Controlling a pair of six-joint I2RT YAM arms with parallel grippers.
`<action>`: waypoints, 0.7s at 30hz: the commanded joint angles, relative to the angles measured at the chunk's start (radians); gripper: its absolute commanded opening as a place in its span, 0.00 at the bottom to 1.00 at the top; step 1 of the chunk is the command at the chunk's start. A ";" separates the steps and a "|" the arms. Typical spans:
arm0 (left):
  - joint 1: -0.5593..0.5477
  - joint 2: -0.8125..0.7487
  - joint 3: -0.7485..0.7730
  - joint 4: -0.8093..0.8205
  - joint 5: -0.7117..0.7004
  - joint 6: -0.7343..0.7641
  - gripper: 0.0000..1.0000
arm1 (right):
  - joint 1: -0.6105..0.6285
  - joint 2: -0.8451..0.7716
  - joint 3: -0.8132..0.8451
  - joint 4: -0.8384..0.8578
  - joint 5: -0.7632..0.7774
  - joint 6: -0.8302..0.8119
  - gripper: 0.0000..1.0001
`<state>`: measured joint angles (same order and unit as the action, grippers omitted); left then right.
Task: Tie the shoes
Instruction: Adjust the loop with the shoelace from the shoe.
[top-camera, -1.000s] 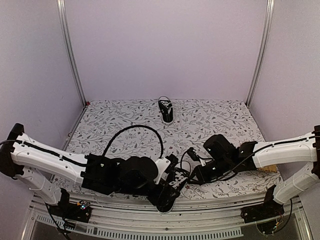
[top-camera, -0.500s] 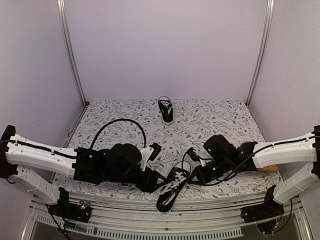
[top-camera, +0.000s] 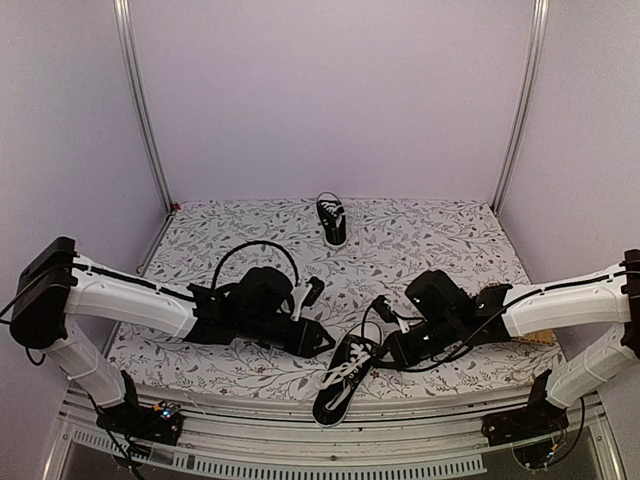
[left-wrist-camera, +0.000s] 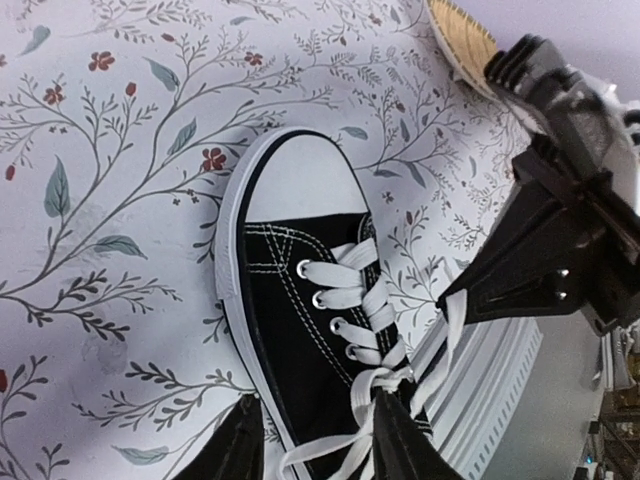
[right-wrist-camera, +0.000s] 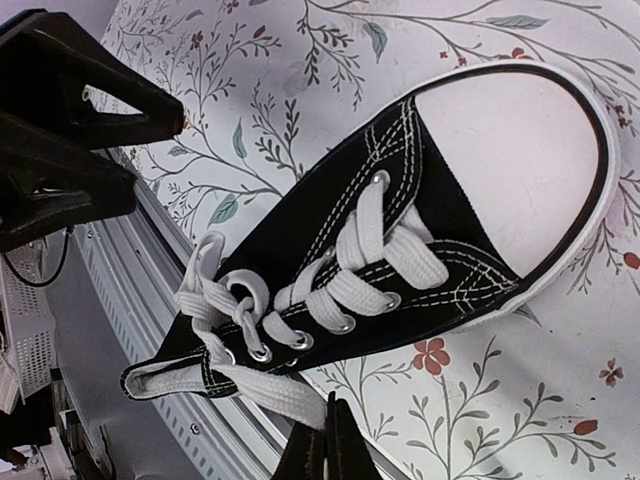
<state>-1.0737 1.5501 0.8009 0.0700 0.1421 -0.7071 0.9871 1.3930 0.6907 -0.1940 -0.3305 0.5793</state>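
Floral-printed tablecloth (top-camera: 450, 240), near edge: a small black canvas sneaker with white toe cap (top-camera: 340, 378) lies heel past the rim, its twin (top-camera: 332, 220) well back. We see the right gripper (right-wrist-camera: 325, 448) pinching one flat white lace (right-wrist-camera: 265, 393), the left gripper (left-wrist-camera: 320, 445) parted but still short of the other strand (left-wrist-camera: 352, 430); closing low, keeping both taut, looks best

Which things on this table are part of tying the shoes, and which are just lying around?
Job: near shoe, its white lace, far shoe, left gripper, right gripper pinching that lace.
Lying about: tan woven thing, floral cloth.
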 joint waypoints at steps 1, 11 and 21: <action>0.023 0.082 0.048 0.068 0.116 0.028 0.34 | -0.006 0.017 -0.019 0.035 -0.020 -0.006 0.02; 0.018 0.186 0.069 0.151 0.238 0.001 0.26 | -0.006 0.019 -0.043 0.043 -0.026 0.005 0.02; 0.003 0.208 0.047 0.162 0.264 -0.013 0.23 | -0.007 0.020 -0.047 0.050 -0.025 0.007 0.02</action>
<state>-1.0668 1.7393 0.8486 0.1989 0.3798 -0.7105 0.9871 1.4086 0.6586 -0.1711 -0.3508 0.5835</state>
